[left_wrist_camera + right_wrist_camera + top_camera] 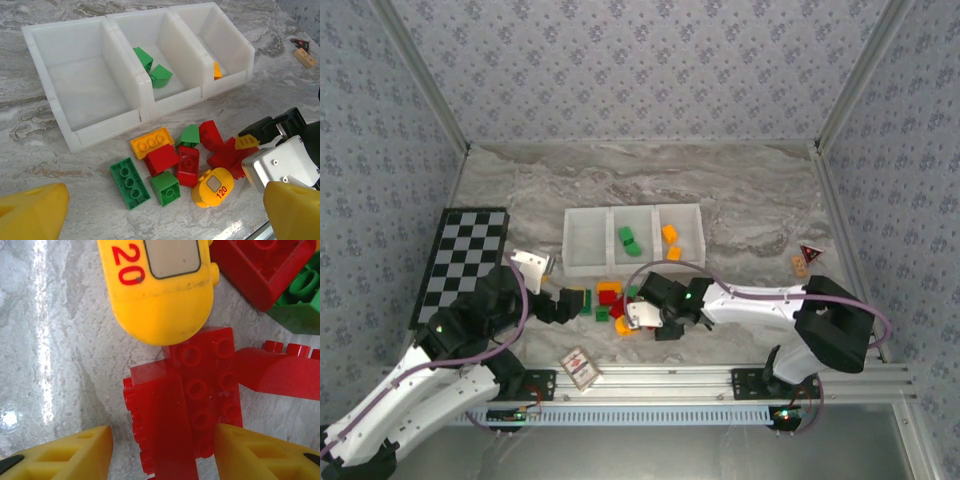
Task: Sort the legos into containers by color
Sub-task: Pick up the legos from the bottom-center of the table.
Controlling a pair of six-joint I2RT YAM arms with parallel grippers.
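- Straddling a studded red brick (205,400), your right gripper (160,462) has its yellow fingers (60,455) spread apart, one on each side. A strip of table shows between one finger and the brick, so nothing is clamped.
- A second red brick (157,435) lies against the first, also between the fingers.
- A rounded yellow piece (160,295) touches the far end of the studded red brick. It carries a grey panel and red figures: you read "20" in the right wrist view and the full "120" in the left wrist view.
- Your left gripper (160,220) is wide open and holds nothing. The loose legos lie just ahead of it: a long green brick (130,182), a square green brick (166,188) and an orange-yellow brick (151,142), with the red ones beyond.
- This pile rests on the marbled table (40,165), just before the near wall of the containers (145,95).
- The middle bin holds two green pieces (152,67), and the right bin holds two orange pieces (217,70).
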